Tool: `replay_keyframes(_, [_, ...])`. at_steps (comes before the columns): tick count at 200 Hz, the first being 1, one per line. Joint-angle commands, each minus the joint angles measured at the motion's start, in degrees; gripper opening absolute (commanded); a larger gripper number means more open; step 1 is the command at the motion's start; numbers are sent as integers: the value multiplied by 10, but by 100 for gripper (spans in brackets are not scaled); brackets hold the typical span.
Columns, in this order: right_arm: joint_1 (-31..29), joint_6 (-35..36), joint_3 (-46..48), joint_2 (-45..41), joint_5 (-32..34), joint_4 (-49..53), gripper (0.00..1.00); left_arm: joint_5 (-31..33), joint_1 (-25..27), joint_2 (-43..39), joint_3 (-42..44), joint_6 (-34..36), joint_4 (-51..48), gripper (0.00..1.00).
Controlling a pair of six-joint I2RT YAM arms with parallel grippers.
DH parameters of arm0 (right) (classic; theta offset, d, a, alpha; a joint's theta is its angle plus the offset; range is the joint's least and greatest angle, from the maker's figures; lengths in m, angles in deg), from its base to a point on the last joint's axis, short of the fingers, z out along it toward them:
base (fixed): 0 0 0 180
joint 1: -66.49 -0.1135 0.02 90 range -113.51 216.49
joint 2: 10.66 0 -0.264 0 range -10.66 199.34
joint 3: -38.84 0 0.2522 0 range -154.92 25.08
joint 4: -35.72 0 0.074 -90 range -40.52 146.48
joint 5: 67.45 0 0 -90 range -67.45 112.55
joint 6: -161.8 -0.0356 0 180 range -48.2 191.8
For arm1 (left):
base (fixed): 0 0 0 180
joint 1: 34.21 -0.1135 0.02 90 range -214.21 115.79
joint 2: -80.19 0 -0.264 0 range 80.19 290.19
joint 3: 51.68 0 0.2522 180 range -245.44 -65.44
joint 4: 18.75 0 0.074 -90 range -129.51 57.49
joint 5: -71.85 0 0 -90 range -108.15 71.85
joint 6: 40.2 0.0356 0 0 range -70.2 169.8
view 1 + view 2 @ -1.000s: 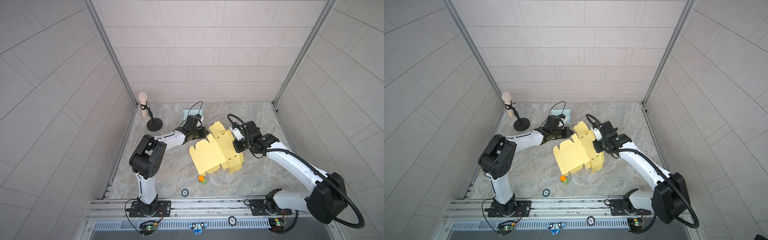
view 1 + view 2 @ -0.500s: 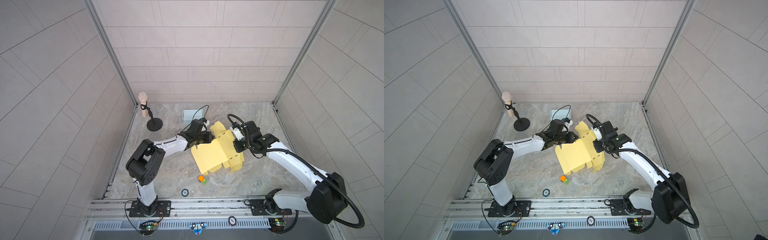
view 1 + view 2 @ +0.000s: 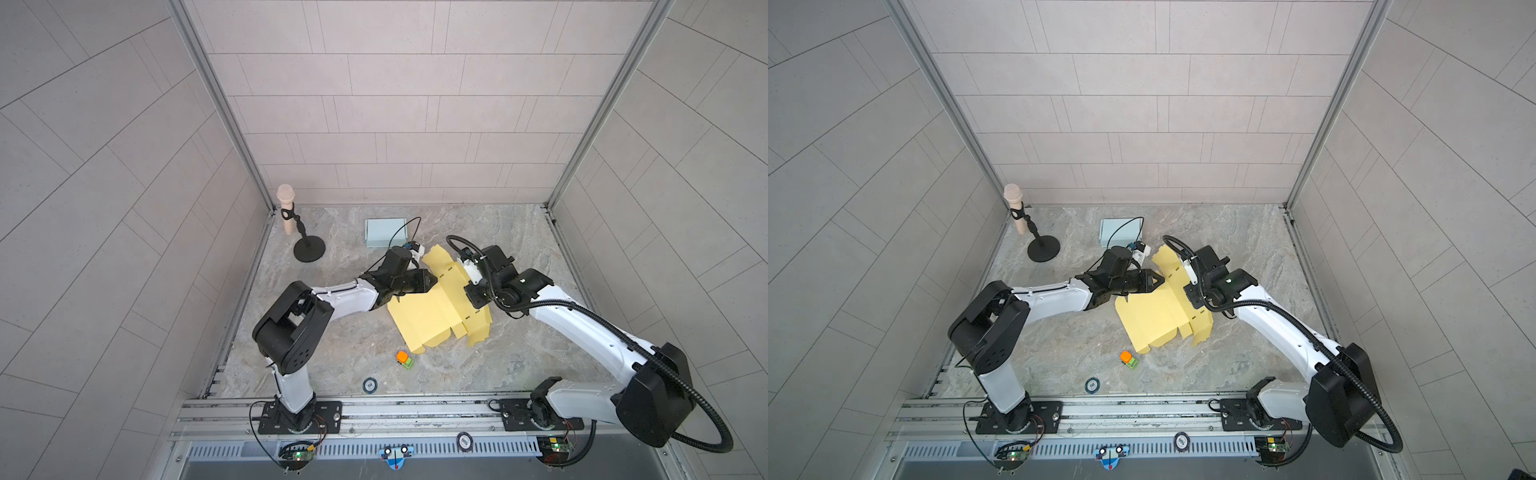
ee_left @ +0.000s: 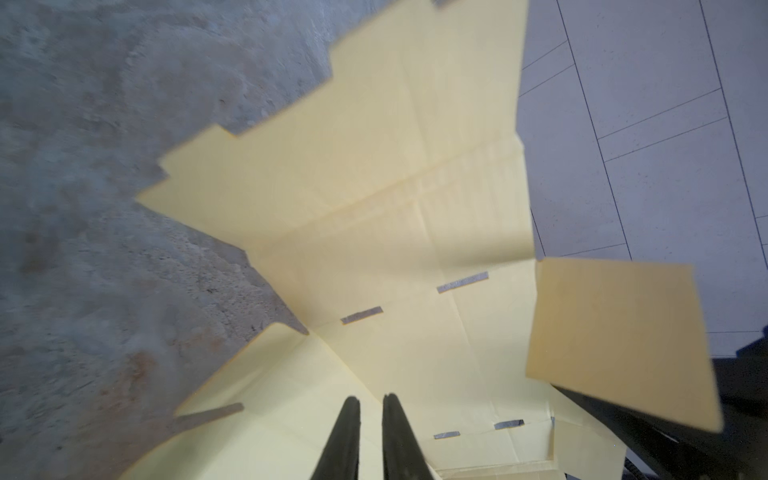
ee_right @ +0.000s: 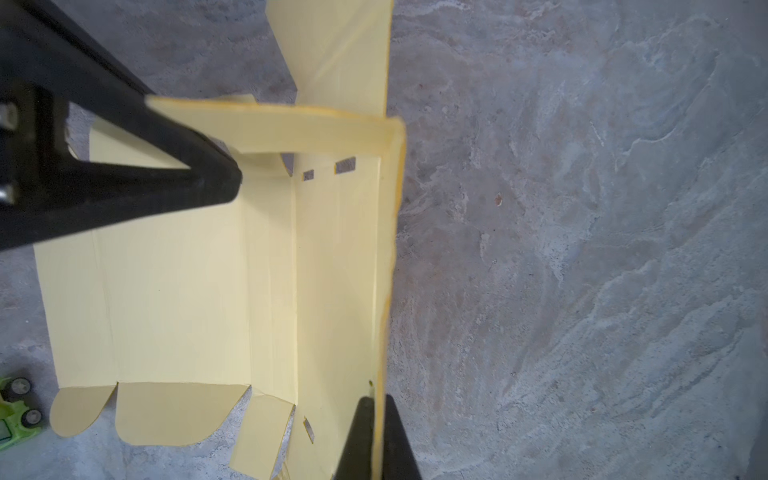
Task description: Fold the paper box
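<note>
Both top views look steeply down from high above the paper box [image 3: 428, 320], set back toward the rail [image 3: 374, 411], taking in the whole desk [image 3: 519, 249] and almost the same scene. Each wrist camera hangs close over the paper box, looking along its own jaws; both show its slotted panels.

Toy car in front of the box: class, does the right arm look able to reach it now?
Probably not yet. The right tool is shut on a raised wall of the box, so it must let go first; past the box, bare table leads to the toy car.
</note>
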Motion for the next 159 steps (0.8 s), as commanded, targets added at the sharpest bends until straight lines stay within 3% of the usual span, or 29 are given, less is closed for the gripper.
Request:
replay_keyframes(1, [-20, 20, -24, 18, 70, 26, 0, -17, -33, -46, 27, -7, 37, 16])
replay_keyframes(35, [-42, 36, -42, 51, 151, 36, 0, -32, -103, -76, 62, -3, 47, 17])
replay_keyframes(74, [-76, 62, -82, 114, 245, 33, 0, -36, -161, -33, 71, -23, 101, 21])
replay_keyframes(159, [-131, 171, -78, 181, 286, -41, 0, -74, -181, 94, -35, 0, 118, 30])
